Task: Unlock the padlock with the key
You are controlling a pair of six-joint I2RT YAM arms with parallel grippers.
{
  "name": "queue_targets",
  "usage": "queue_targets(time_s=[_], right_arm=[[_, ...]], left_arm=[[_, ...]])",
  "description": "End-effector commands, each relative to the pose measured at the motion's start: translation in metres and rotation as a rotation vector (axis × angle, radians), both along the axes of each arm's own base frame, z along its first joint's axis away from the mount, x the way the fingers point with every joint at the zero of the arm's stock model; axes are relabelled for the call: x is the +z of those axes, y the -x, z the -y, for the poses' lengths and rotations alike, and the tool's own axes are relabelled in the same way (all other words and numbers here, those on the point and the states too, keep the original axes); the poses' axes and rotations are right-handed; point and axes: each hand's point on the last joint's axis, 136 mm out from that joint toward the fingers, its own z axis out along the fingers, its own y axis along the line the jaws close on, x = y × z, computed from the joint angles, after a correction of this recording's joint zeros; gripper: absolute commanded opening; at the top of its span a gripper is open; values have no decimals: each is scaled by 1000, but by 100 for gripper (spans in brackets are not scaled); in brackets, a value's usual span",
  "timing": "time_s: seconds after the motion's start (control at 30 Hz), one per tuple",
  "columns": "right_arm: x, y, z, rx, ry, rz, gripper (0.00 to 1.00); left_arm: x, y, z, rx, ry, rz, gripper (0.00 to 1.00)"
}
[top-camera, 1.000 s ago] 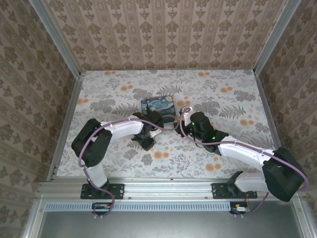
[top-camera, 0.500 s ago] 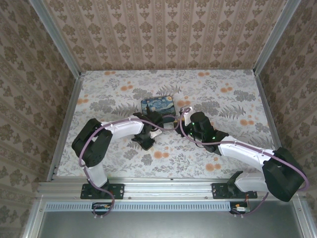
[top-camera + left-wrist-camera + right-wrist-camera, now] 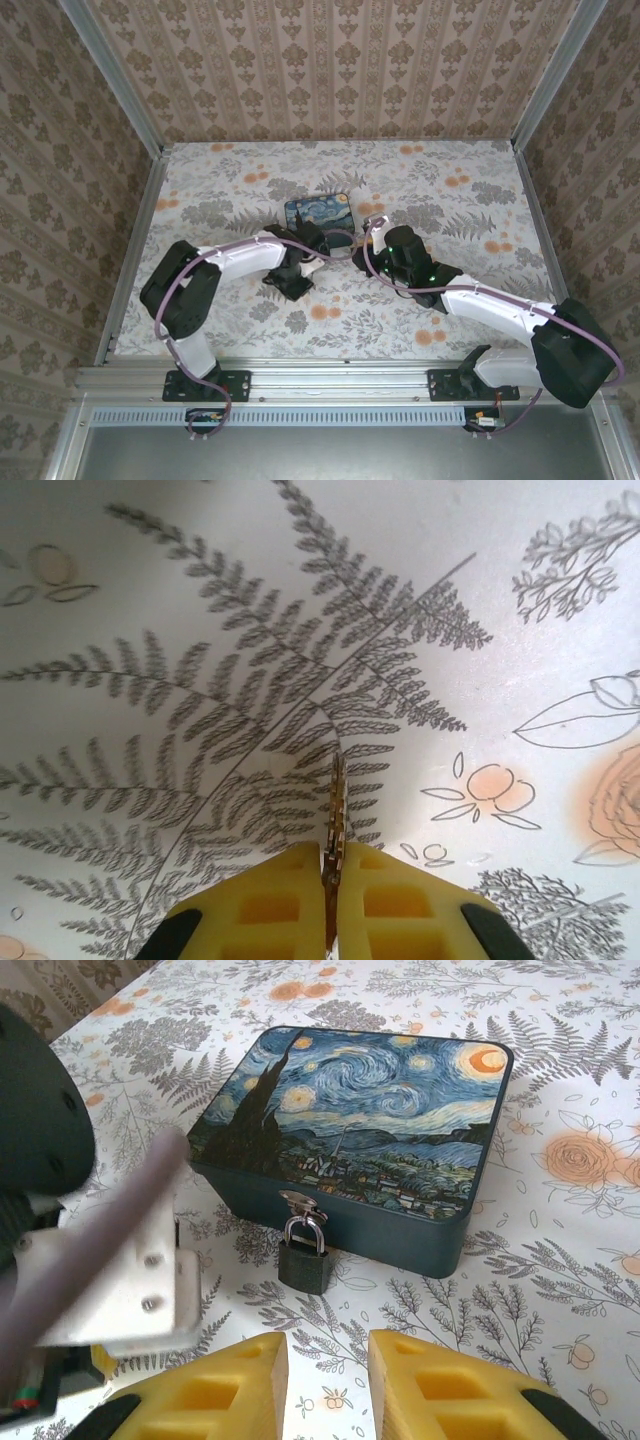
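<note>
left hand (image 3: 333, 865): two yellow block-shaped plastic fingers pressed together on the key, with nothing else between them; it is near the middle of the counter, in front of the box, toward its left end.
key (image 3: 336, 805): thin, flat, brass-coloured metal, seen edge-on; its lower part is clamped between the yellow pads and its blade sticks out past them over a grey fern print. I cannot tell whether the tip touches the surface.
counter (image 3: 470, 200): white sheet printed with grey ferns and orange flowers.
box (image 3: 370, 1110): dark blue tin with rounded corners and a swirling starry-night print, lid down, lying flat near the counter's middle, a little toward the far edge.
padlock (image 3: 305, 1263): small, dark-grey metal, its shackle closed through the silvery hasp (image 3: 300, 1203) on the box's side wall; the body is upright, just beside that wall.
right hand (image 3: 328, 1370): yellow fingers with a narrow gap between them, holding nothing; it points at the padlock from close by, without touching it.
</note>
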Motion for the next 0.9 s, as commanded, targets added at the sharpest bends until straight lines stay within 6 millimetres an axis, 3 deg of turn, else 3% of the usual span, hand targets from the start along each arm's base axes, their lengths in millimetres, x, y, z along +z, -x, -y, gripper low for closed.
queue_targets(time_s=[0.0,0.27,0.4,0.53,0.63,0.87], right_arm=[[6,3,-1,20,-7,-4,28],[24,8,-17,102,-241,-90,30],[62,11,-47,223,-526,-78,32],[87,6,-57,270,-617,-52,34],[101,6,-55,276,-647,-39,34],[122,10,-50,285,-688,-31,34]], left_arm=[[32,-8,11,82,175,15,3],[100,-24,45,154,603,56,1],[151,-35,71,123,862,87,1],[198,-34,90,25,1071,86,1],[211,-28,93,-27,1131,76,1],[218,-23,93,-48,1178,85,1]])
